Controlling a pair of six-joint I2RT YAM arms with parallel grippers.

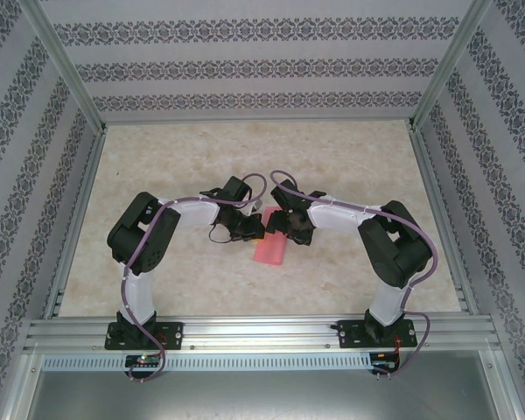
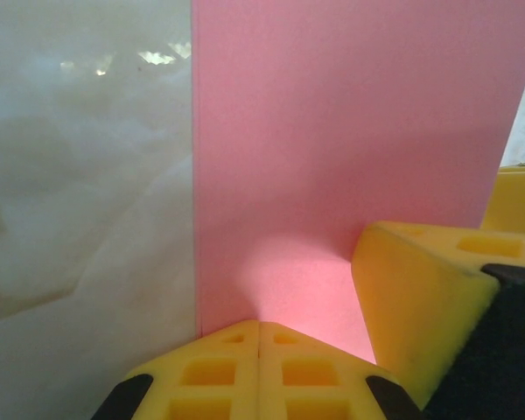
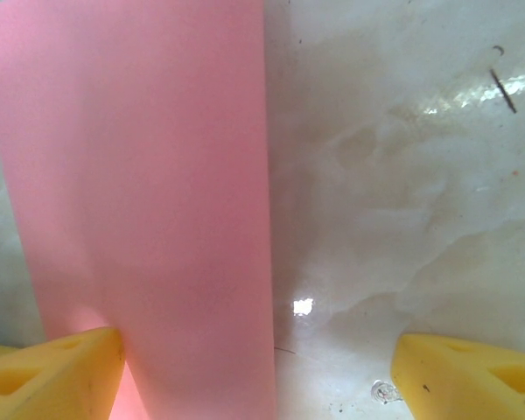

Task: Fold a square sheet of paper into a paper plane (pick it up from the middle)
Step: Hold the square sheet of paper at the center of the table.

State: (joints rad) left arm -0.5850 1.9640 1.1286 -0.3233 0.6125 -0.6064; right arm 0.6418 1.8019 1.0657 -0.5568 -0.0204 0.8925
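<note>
Patterned walls round a pale marbled surface. Mid-surface the pink sheet of paper lies flat as a narrow folded strip. Left tool: tips shut together at the strip's edge, nothing visibly gripped. Right tool: wide open, empty, one pad on the strip. Best: pin with one tool, press crease slowly lengthwise, edges kept aligned.

Bright even light, glare on table, wrist views seemingly soft

Black-jointed arms with white links, lilac cables and yellow, pocketed foam pincer fingertips.
</note>
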